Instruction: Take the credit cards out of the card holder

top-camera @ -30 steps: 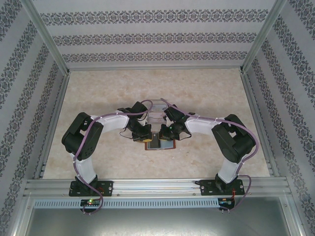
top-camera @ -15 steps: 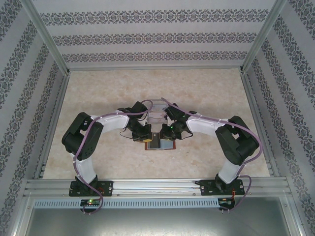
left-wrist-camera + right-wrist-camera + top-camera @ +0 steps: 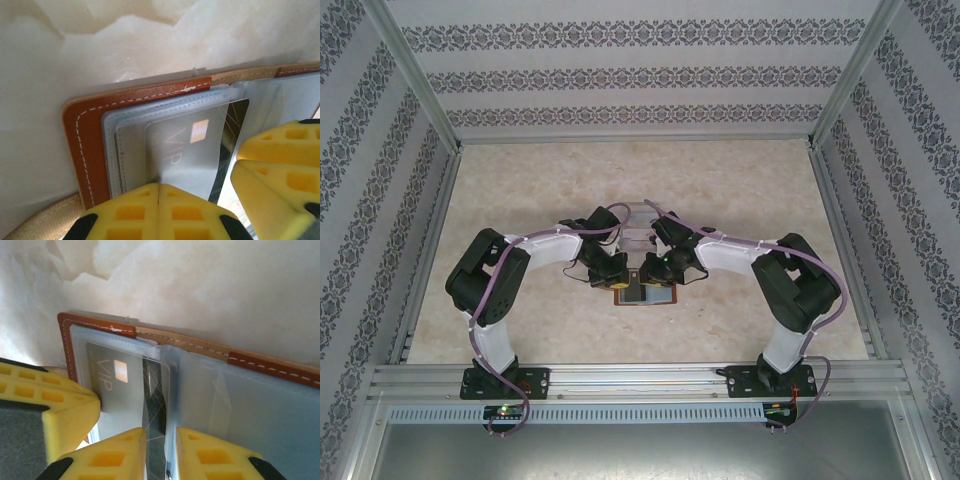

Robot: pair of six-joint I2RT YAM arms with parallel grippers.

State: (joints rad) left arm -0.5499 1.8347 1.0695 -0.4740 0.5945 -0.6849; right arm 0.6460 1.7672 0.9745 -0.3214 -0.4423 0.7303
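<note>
Right gripper [image 3: 161,436] — jaws narrowly parted, straddling near end of dark credit card [image 3: 156,390]. Card's long axis runs straight away from gripper, far end tucked in clear plastic sleeve [image 3: 125,342]. Left gripper [image 3: 158,189] pressed closed at sleeve's near edge, by grey VIP card [image 3: 185,150]. Both cards in unfolded reddish-brown leather card holder [image 3: 85,135] — flat on marbled bench [image 3: 100,45].

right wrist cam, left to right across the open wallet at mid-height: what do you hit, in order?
Brown leather edge of the card holder → VIP card under its clear sleeve → dark card → empty clear sleeves of the right half.
</note>
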